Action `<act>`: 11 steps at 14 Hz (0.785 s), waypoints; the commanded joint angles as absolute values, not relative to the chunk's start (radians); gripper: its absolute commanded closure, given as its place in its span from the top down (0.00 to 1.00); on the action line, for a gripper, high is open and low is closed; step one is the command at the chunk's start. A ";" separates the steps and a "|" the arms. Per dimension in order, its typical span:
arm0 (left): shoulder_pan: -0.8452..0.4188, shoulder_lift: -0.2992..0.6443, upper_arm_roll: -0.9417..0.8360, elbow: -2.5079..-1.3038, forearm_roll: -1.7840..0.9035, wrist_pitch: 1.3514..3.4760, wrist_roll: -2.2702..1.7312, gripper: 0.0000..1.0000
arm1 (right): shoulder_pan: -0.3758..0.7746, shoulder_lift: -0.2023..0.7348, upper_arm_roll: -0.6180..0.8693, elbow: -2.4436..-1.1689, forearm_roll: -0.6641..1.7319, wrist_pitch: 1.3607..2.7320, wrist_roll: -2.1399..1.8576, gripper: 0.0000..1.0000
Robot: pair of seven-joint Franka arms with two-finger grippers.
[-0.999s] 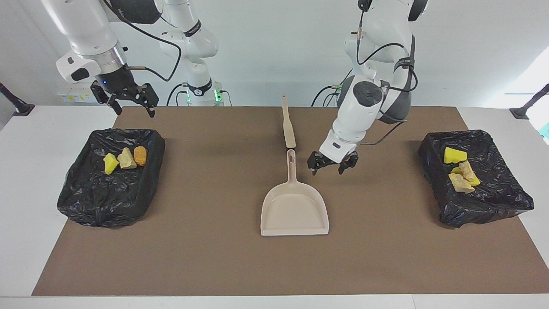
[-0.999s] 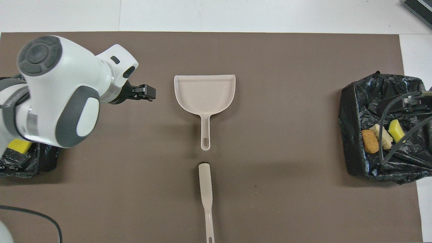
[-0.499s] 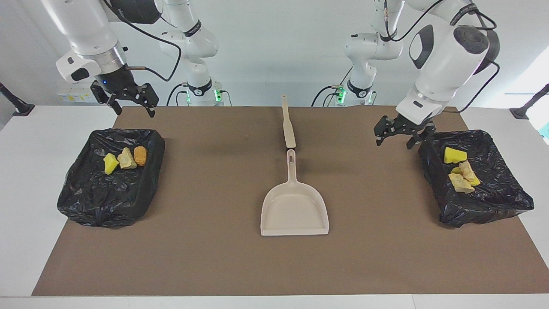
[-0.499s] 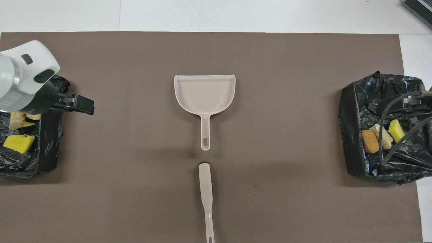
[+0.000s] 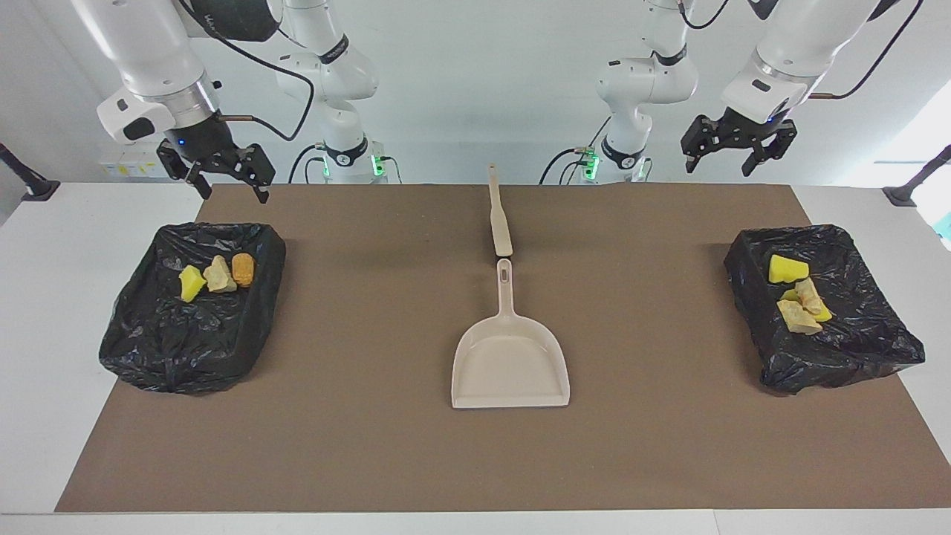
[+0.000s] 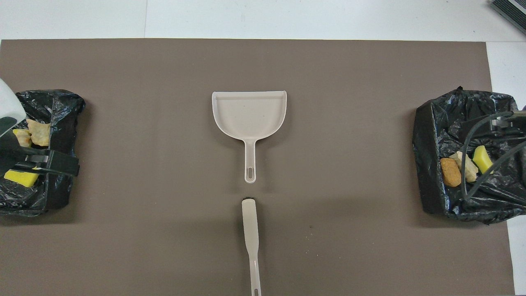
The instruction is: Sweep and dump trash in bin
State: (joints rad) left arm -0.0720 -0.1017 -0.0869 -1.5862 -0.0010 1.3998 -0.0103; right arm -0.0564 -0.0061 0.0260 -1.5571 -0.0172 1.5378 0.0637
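Observation:
The trash lies in two black-bag-lined bins. The bin (image 5: pixel 148 349) at the right arm's end holds a yellow sponge piece (image 5: pixel 191 283), a pale foam chunk (image 5: pixel 219 275) and an orange-brown lump (image 5: pixel 243 269). The bin (image 5: pixel 862 349) at the left arm's end holds a yellow sponge piece (image 5: pixel 787 269) and foam chunks (image 5: pixel 799 316). My right gripper (image 5: pixel 226 178) hangs open and empty above its bin's near rim. My left gripper (image 5: pixel 724 156) is open and empty, raised high by the other bin (image 6: pixel 61 111).
A beige dustpan (image 5: pixel 510 364) lies empty at the middle of the brown mat (image 5: pixel 356 446), its handle toward the robots. A beige brush (image 5: pixel 499 219) lies in line with the handle, nearer the robots. Cables (image 6: pixel 485 139) from the right arm cross its bin.
My left gripper has swung from beside the dustpan's scoop toward the left arm's end and risen high near that bin. The right arm, dustpan, brush and trash have not moved.

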 commanded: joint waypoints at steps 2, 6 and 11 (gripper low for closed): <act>-0.071 -0.117 -0.087 -1.588 0.003 1.399 -0.009 1.00 | -0.060 -0.015 0.026 -1.559 -0.002 1.526 0.078 1.00; -0.057 -0.088 -0.086 -1.566 -0.008 1.402 -0.006 1.00 | -0.060 -0.015 0.028 -1.559 -0.002 1.528 0.078 1.00; -0.038 -0.064 -0.090 -1.529 -0.002 1.404 -0.005 1.00 | -0.060 -0.017 0.028 -1.562 -0.002 1.525 0.075 1.00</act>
State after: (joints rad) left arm -0.0476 -0.0811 -0.0820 -1.5610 -0.0028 1.4023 -0.0103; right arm -0.0564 -0.0061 0.0259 -1.5571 -0.0172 1.5378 0.0637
